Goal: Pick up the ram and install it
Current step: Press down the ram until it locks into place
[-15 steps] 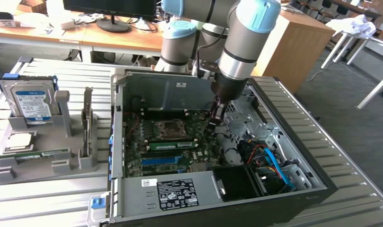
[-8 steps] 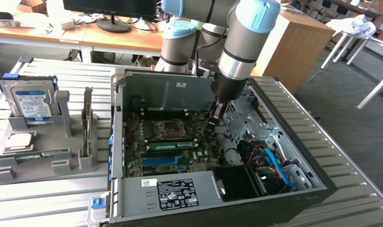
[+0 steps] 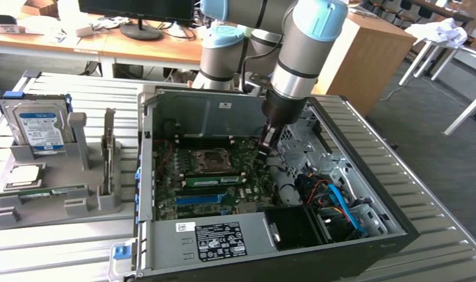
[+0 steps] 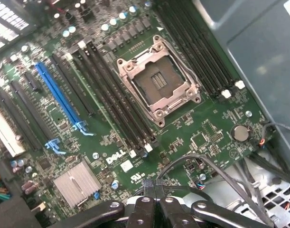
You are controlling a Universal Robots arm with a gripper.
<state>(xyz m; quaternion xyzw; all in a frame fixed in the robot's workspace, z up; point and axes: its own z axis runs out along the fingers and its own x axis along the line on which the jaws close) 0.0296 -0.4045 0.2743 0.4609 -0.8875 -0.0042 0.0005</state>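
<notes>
The ram (image 3: 48, 191), a long flat green stick, lies in a grey holder (image 3: 34, 211) on the table at the exterior view's left, outside the computer. My gripper (image 3: 268, 150) hangs inside the open computer case (image 3: 222, 111), above the motherboard (image 3: 222, 194) beside the processor socket (image 3: 210, 160). It is far from the ram. In the wrist view the gripper (image 4: 155, 192) is shut with nothing between its fingers. Below it lie the open processor socket (image 4: 160, 81) and the long black memory slots (image 4: 111, 97), one of which already holds a green ram stick; the others look empty.
The grey holder also carries a silver hard drive (image 3: 36, 126), a square processor chip (image 3: 24, 175) and a thin board standing on edge (image 3: 109, 153). Loose cables (image 4: 216, 166) run near the gripper. The case walls and drive bay (image 3: 332, 205) hem in the motherboard.
</notes>
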